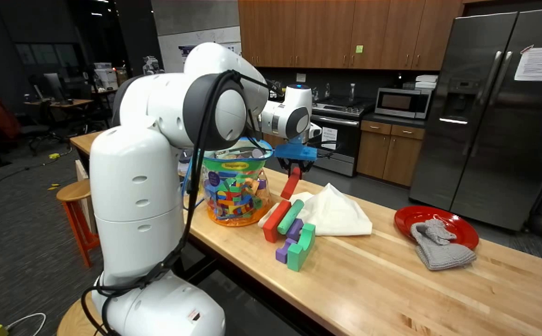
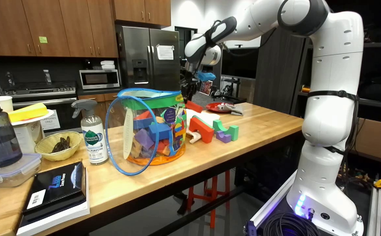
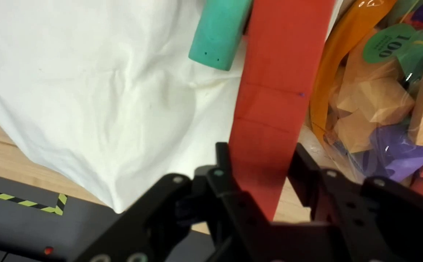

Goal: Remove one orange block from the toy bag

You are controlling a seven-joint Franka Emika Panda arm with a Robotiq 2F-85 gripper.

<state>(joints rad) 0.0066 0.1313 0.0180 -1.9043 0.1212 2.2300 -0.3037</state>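
The toy bag (image 1: 239, 193) stands on the table, its clear wall showing multicoloured blocks. In an exterior view the bag (image 2: 154, 131) has its top open and its round blue-rimmed lid hanging down its side. My gripper (image 1: 295, 171) is beside the bag, above the white cloth, shut on a long red-orange block (image 1: 290, 184) that hangs tilted in the air. In the wrist view my gripper's fingers (image 3: 260, 158) press both sides of the held block (image 3: 264, 149). Its far end lines up with a red block (image 3: 288, 40) lying below; whether they touch I cannot tell.
A folded white cloth (image 1: 338, 214) lies under the gripper. A green cylinder (image 1: 290, 217), purple blocks (image 1: 294, 229) and a green arch block (image 1: 302, 247) lie by the bag. A red plate (image 1: 457, 228) with a grey knit cloth (image 1: 441, 252) and a spray bottle (image 2: 93, 137) are on the table.
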